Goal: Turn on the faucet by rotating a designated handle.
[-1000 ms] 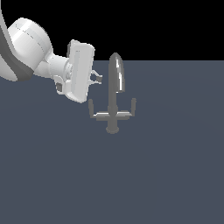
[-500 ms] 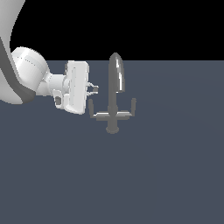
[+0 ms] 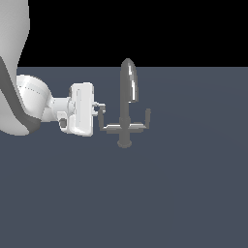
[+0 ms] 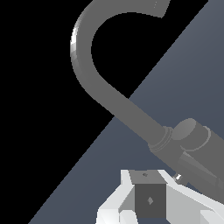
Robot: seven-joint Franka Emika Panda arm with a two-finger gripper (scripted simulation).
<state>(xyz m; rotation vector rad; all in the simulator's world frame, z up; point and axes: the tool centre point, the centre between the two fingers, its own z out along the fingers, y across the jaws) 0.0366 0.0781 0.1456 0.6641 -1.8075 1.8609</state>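
The faucet (image 3: 128, 92) is grey shiny metal, with a tall arched spout, a round base (image 3: 125, 142) and a crossbar (image 3: 125, 127) ending in two upturned tips. My white gripper (image 3: 101, 109) reaches in from the exterior view's left, level with the crossbar, its fingertips right next to the left upturned tip (image 3: 102, 120). The fingers look closed together and hold nothing. In the wrist view the arched spout (image 4: 87, 65) fills the frame, my gripper (image 4: 148, 199) sits at the edge, and the handle's end (image 4: 188, 170) lies just beside it.
The faucet stands on a flat dark grey-blue floor (image 3: 169, 193) under a black background. My white arm (image 3: 29, 104) takes up the exterior view's left side. Nothing else is in view.
My gripper has come down and turned level, moving from beside the spout to the height of the crossbar's left tip. The faucet has not visibly moved.
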